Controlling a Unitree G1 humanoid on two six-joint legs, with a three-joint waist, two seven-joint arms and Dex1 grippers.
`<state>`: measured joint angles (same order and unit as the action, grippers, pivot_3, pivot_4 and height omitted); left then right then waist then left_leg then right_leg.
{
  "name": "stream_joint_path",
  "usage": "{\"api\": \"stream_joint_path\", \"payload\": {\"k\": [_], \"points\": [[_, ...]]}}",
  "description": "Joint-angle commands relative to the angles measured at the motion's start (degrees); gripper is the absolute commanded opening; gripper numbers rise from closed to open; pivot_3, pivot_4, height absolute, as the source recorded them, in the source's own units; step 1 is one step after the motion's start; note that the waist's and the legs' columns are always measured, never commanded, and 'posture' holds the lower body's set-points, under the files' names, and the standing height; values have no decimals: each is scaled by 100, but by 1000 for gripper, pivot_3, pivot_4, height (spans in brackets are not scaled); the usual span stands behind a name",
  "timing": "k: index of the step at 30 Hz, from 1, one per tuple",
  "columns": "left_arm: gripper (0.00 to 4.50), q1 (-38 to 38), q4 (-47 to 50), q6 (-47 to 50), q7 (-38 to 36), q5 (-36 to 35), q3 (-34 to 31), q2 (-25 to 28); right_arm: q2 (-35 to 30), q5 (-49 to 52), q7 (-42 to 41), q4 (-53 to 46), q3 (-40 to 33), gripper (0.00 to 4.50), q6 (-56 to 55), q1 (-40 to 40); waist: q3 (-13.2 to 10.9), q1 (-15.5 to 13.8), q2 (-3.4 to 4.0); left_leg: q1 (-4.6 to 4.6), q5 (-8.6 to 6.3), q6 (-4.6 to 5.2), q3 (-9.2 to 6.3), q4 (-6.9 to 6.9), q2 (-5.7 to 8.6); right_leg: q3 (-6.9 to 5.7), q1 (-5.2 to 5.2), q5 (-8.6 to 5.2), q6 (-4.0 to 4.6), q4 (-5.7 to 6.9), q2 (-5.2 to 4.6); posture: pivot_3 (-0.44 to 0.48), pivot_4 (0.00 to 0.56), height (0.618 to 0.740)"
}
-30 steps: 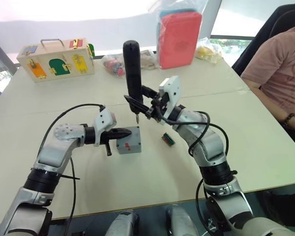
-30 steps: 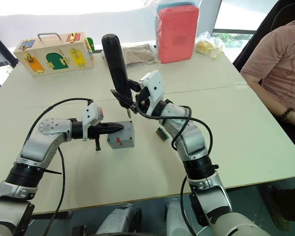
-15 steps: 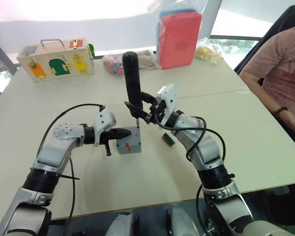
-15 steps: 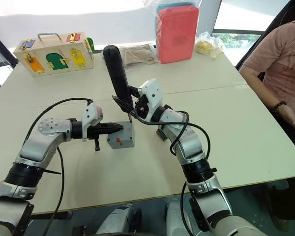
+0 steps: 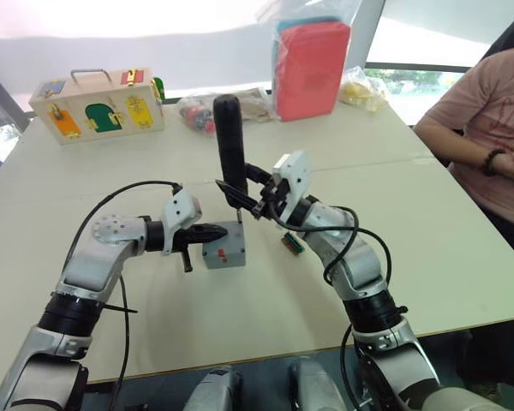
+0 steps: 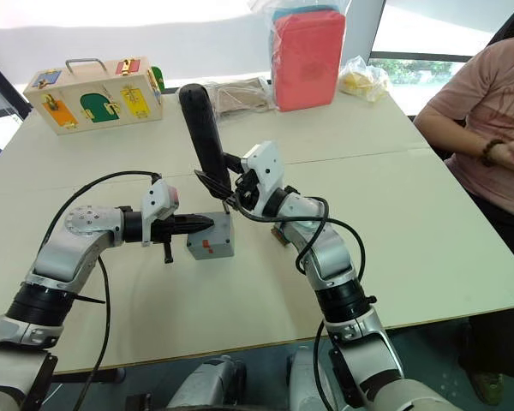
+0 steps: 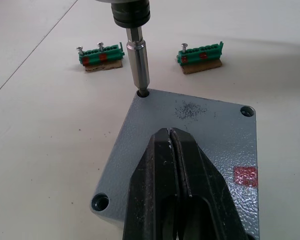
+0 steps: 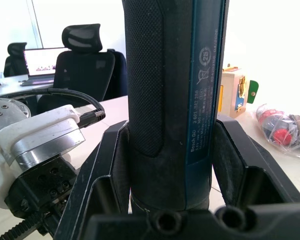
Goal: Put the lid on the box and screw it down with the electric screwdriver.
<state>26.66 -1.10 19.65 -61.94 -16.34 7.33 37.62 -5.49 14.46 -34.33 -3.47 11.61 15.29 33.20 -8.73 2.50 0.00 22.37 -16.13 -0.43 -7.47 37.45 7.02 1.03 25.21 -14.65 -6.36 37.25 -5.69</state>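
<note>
The box point(image 5: 224, 245) sits near the middle of the table point(image 5: 463, 248), well back from the near edge, with the lid point(image 7: 190, 145) already lying flat on top of it and matching its outline; a small red mark shows on the box's side facing the near edge and another red patch on the lid's surface. The left gripper point(image 5: 216, 232) reaches in from the table's left side, its two black fingers point(image 7: 160, 185) pressed together with no gap between them, and their tips rest on the lid's top, pinning it down. The right gripper point(image 5: 242, 199) is clamped around the lower body of the electric screwdriver point(image 5: 230, 141), one finger on each side of the barrel, as the right wrist view shows closely. The tool stands nearly upright, its dark handle rising above the gripper and leaning slightly toward the far edge. Its metal bit point(image 7: 138, 65) comes down into the screw hole at one far corner of the lid; the other visible corner holes look empty. Just right of the box on the tabletop lie two small green connector pieces point(image 7: 100, 55), side by side but apart. Toward the far left corner stands a wooden latch box point(image 5: 98, 104), and toward the far edge a red pouch in a clear bag point(image 5: 312, 60). A person point(image 5: 484, 137) sits at the table's right edge.
</note>
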Motion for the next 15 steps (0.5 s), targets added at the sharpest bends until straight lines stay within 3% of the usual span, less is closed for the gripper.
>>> {"api": "stream_joint_path", "payload": {"k": [1,5,9,15], "points": [[0,-118,-40,42,-22,170,115,79,53,-109,-11,215,194,1833,47,-139,5,-1,0,-1,0,0,0,0,0,0,-1,0,0,0,0,0,150,740],[0,-150,-71,6,-61,247,196,63,28,-306,117,543,219,1833,45,-175,21,-3,-1,-19,0,0,-1,-7,-1,1,-16,0,0,-1,1,0,150,740],[0,-195,-98,-34,-68,294,253,45,39,-386,246,748,191,1833,82,-259,50,-16,-4,-102,-6,7,-1,-37,0,4,-91,-3,0,-21,3,0,150,740],[0,-253,-170,-55,-83,321,289,4,19,-419,295,886,192,1833,60,-384,117,-34,-13,-110,-8,10,-5,-36,0,10,-100,-4,-1,-20,5,0,150,740]]}}
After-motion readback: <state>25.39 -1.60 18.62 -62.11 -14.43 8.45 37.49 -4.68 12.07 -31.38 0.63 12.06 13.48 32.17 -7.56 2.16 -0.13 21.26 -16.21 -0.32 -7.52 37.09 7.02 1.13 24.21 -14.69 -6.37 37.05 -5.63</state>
